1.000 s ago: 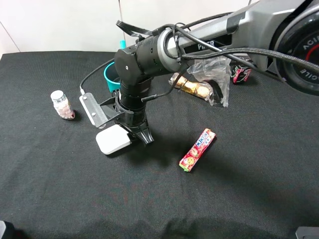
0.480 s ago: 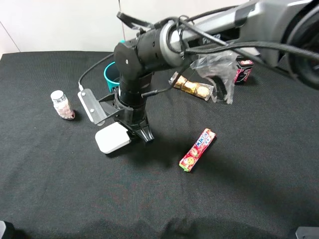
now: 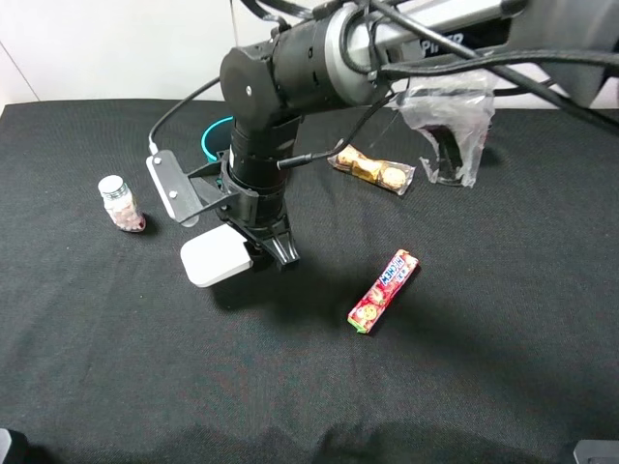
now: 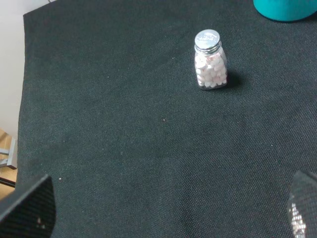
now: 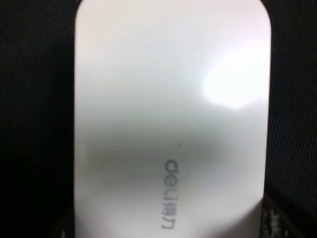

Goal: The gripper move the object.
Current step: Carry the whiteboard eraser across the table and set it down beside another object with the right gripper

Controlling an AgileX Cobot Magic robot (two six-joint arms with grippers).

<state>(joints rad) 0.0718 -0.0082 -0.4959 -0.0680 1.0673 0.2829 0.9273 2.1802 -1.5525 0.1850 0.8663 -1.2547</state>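
The white flat case [image 3: 213, 259] with rounded corners sits at the left-middle of the black cloth, held at my right gripper [image 3: 257, 255]. The black claw points down from its thick dark arm, and one finger [image 3: 281, 253] shows beside the case. The case casts a shadow on the cloth and looks slightly raised. In the right wrist view the case [image 5: 171, 114] fills the frame, with finger parts [image 5: 270, 218] at its end. My left gripper [image 4: 166, 203] is open and empty, far from the case.
A pill bottle [image 3: 118, 201] stands left of the case and also shows in the left wrist view [image 4: 210, 59]. A teal cup [image 3: 215, 143] is behind the arm. A red candy roll [image 3: 383, 290], wrapped gold chocolates [image 3: 372, 169] and a clear plastic bag [image 3: 450, 121] lie to the right.
My right arm has risen and shifted slightly left. The white case has moved with it, up and to the left. The clear plastic bag now sits further back and right.
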